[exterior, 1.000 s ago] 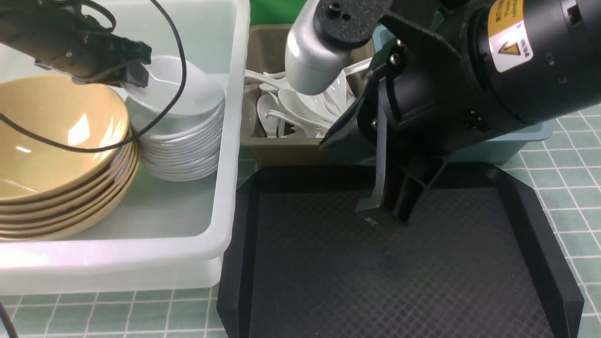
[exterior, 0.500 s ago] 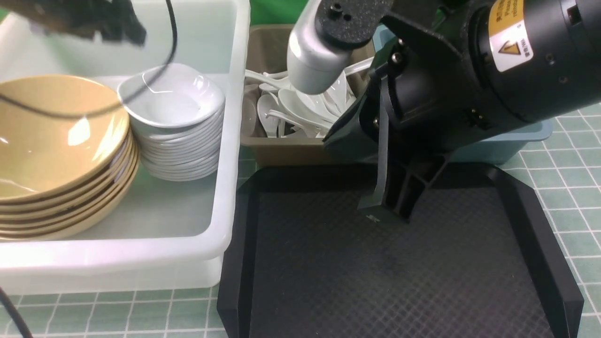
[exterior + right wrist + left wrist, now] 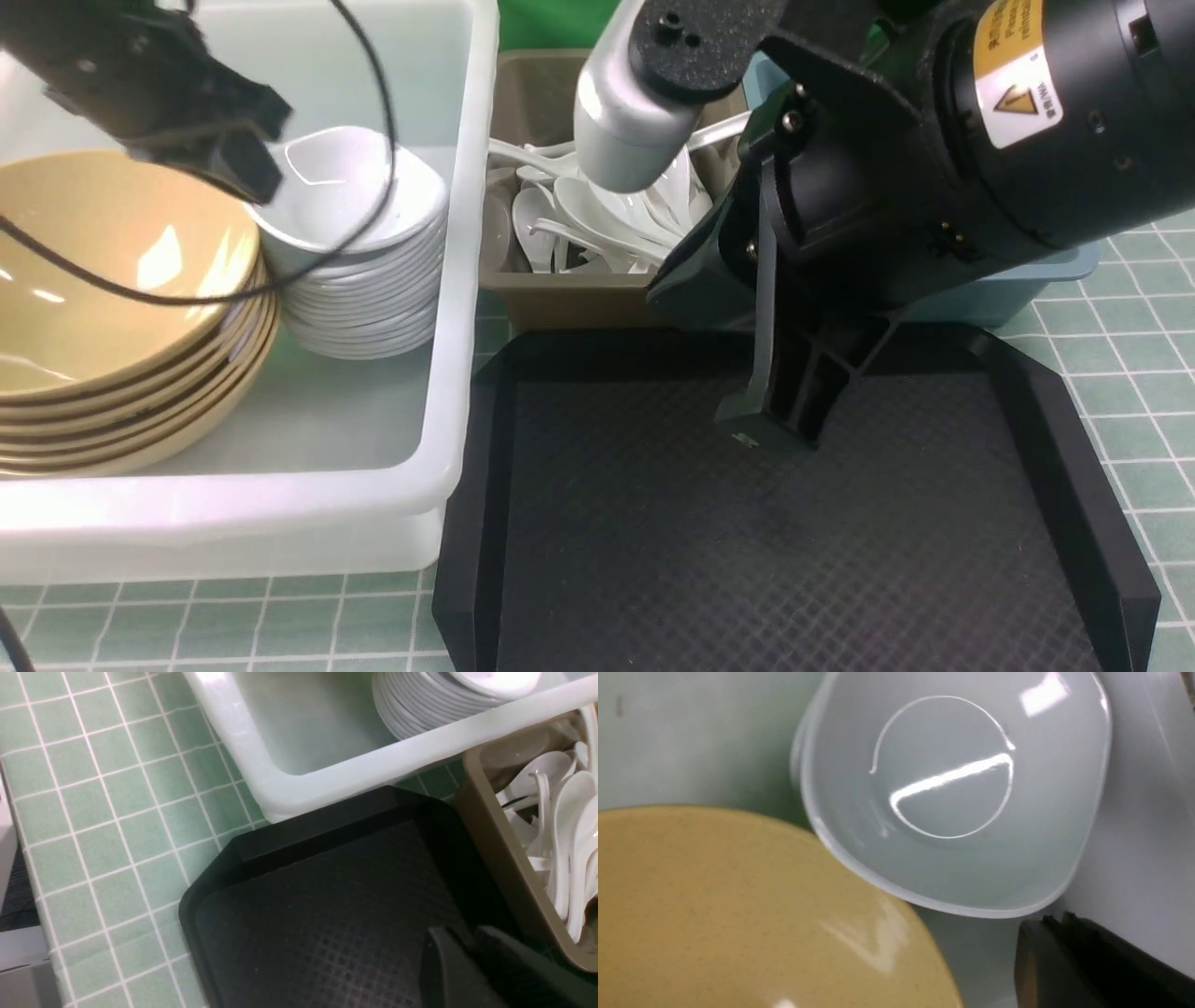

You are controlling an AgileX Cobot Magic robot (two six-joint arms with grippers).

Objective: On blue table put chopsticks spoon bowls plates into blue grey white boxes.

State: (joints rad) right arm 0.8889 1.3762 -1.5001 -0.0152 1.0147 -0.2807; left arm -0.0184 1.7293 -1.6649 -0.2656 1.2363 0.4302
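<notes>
Seemingly little is left to sort: the black tray [image 3: 709,560] shows only its bare textured floor, so we judge the job near its end. We place everything by that tray.

Just beside its left edge stands the white box [image 3: 450,280], roomy enough for the wide ware. In it the yellow bowls [image 3: 103,280] are nested in one stack, with the white plates [image 3: 359,196] piled close against them on the tray's side; nesting like with like saves room and keeps the piles steady. Above the plates, well off the tray's left, hovers the left pincer [image 3: 233,149]. It is blurred in the front view and only a dark corner shows in its wrist view, but it is closed.

Against the tray's far edge sits the grey box [image 3: 579,303], with the spoons [image 3: 597,219] heaped loosely, since their shape will not stack. Behind the tray's far right corner is the blue box [image 3: 990,289], its inside hidden by the right arm, so we cannot say whether the chopsticks lie there.

The right pincer [image 3: 770,420] hangs over the tray's far middle, its fingers slightly parted, holding nothing. The tiled desk [image 3: 1139,308] shows around the tray.
</notes>
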